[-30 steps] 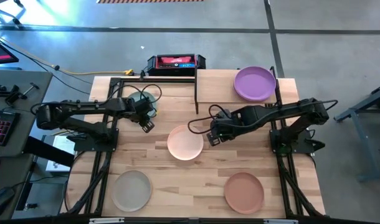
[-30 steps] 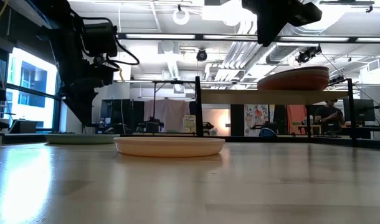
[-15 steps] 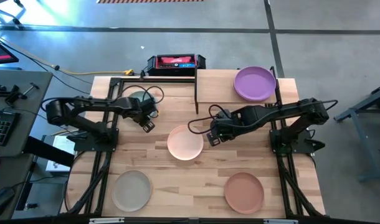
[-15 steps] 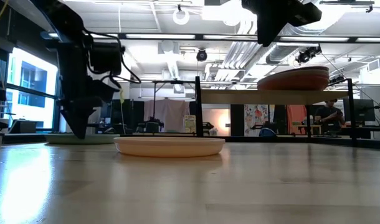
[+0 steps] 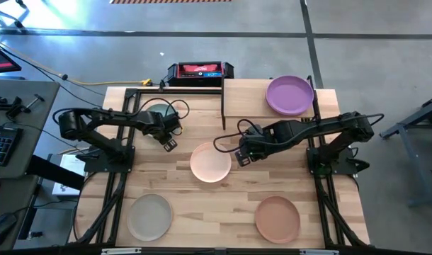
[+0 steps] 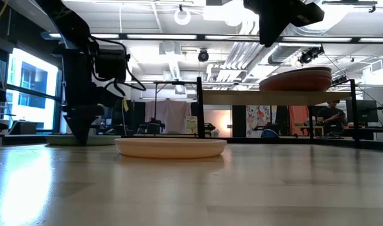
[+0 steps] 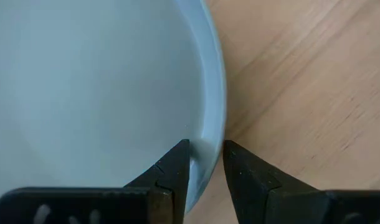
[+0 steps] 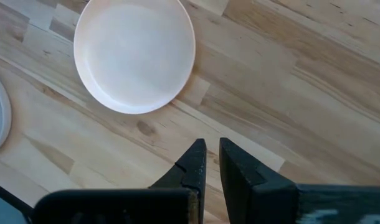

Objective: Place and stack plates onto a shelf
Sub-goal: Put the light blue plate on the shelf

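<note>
I am lowering my left gripper [image 7: 205, 163] over the teal plate [image 7: 84, 87] near the table's far-left corner. A second ago it was hanging higher and a little nearer the table's left edge; since then it has dropped until, in the low view, its tip is almost at the plate. My two fingers [image 7: 168, 171] are now straddling the plate's rim, one inside the dish and one outside over bare wood, and they are narrowing toward it. They are not yet pinching; a sliver of gap is showing on each side (so nothing is held so far).

I read this as the pick of the next plate getting under way: once the fingers meet on the rim, I should be able to lift it and carry it to the shelf [image 5: 244, 99] at the table's far edge.

My right gripper [image 8: 212, 163] is waiting above the middle of the table, just beside the peach plate [image 5: 210, 162], fingers nearly together and empty; it has not moved.

On the shelf's right end the purple plate [image 5: 290, 94] is topping a small stack. A beige plate [image 5: 149, 216] is sitting near the table's near-left corner and a terracotta plate [image 5: 277, 218] toward the near-right, both yet to be shelved.
</note>
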Robot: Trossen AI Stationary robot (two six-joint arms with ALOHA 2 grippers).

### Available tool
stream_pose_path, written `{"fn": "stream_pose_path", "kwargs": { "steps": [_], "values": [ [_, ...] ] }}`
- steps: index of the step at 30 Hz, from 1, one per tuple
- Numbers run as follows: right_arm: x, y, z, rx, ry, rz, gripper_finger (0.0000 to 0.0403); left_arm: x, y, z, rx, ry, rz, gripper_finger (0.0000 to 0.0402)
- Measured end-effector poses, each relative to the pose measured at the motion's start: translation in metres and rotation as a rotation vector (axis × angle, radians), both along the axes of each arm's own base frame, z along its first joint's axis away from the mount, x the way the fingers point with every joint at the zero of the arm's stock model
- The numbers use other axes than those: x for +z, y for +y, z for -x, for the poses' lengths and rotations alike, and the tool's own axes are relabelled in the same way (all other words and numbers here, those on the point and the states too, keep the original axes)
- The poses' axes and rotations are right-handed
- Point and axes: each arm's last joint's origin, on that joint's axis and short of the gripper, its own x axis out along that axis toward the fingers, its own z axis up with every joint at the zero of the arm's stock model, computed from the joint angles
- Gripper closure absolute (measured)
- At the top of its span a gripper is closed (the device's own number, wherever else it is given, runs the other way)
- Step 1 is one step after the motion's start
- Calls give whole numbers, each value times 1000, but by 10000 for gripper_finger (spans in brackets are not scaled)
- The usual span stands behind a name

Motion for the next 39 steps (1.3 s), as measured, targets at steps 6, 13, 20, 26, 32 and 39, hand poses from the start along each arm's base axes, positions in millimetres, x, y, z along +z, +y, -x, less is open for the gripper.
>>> {"fn": "stream_pose_path", "kwargs": {
  "steps": [6, 13, 20, 26, 32, 39],
  "values": [
    [0, 0, 0, 0, 0, 1, 379, 0, -1, 0, -32, -2, 9, 379],
    [0, 0, 0, -5, -2, 14, 379, 3, -5, -1, -50, 15, 11, 395],
    [0, 0, 0, -12, -3, 12, 379, 26, -22, -12, -139, -3, 40, 400],
    [0, 0, 0, -12, -3, 13, 379, 50, -37, -20, -216, -50, 26, 400],
    [0, 0, 0, -54, -9, 1, 379, 74, -50, -23, -274, -50, -17, 401],
    [0, 2, 0, -129, -31, 31, 379, 109, -67, -26, -430, -82, -91, 401]
  ]
}}
